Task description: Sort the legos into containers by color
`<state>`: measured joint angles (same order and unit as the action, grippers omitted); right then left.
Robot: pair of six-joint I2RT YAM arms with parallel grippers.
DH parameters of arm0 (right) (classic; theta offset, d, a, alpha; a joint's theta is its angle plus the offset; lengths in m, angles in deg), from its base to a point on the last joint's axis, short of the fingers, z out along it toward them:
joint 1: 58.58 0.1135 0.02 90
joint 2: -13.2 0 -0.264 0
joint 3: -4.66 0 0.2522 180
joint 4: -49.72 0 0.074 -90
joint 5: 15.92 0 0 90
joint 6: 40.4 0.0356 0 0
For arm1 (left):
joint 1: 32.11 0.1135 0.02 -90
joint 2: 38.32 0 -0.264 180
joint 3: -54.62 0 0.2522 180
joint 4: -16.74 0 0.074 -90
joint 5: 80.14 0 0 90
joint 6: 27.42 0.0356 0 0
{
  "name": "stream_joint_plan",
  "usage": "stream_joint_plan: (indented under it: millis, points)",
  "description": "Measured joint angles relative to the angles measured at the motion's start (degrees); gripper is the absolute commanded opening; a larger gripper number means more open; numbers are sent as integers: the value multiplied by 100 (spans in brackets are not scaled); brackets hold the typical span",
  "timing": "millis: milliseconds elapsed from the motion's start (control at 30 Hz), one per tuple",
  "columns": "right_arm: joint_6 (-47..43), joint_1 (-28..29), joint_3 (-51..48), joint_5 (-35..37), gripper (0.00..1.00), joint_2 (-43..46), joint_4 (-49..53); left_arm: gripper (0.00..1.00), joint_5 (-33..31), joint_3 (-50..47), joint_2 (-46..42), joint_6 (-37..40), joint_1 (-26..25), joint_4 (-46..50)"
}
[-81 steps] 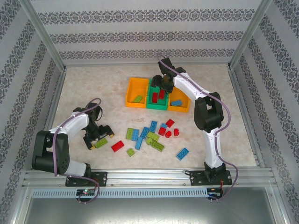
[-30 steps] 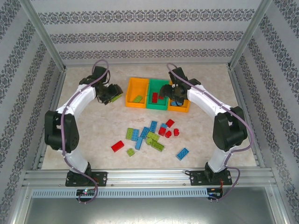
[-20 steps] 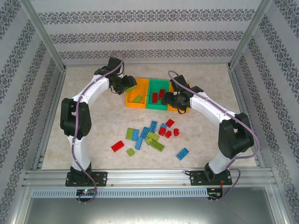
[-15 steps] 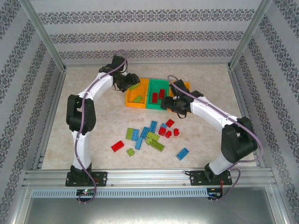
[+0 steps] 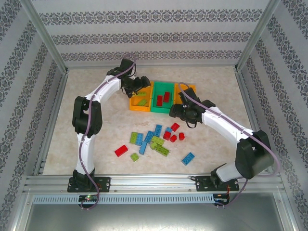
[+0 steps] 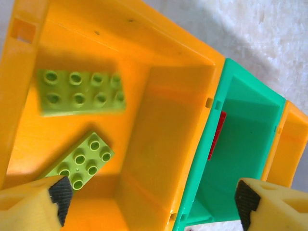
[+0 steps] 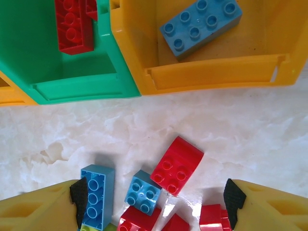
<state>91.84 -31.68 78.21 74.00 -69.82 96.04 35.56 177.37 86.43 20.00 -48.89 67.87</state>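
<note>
Our left gripper (image 6: 153,201) has opened wide and holds nothing; now two green bricks (image 6: 81,91) lie in the left orange bin (image 6: 168,144). Our right gripper (image 7: 156,199), open and empty, has come back over the loose legos (image 5: 158,140).

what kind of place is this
Most likely a robot test cell in a lab, not a home: an aluminium frame with patterned wall panels encloses the tabletop, and the left arm and right arm are bolted to a rail at its near edge.
</note>
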Motion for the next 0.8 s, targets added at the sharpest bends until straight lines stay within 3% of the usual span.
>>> stream_joint_plan:
  millis: [233, 467, 800]
  points:
    - [-190, 125, -313, 125, 76, 284, 271, 100, -66, -455, -472, 275, -129, -63]
    - [-20, 332, -922, 166, 67, 514, 586, 100, -181, -1211, -1200, 667, -129, -269]
    - [2, 476, -973, 177, 56, 44, 498, 100, -195, -1738, -1355, 789, -129, -645]
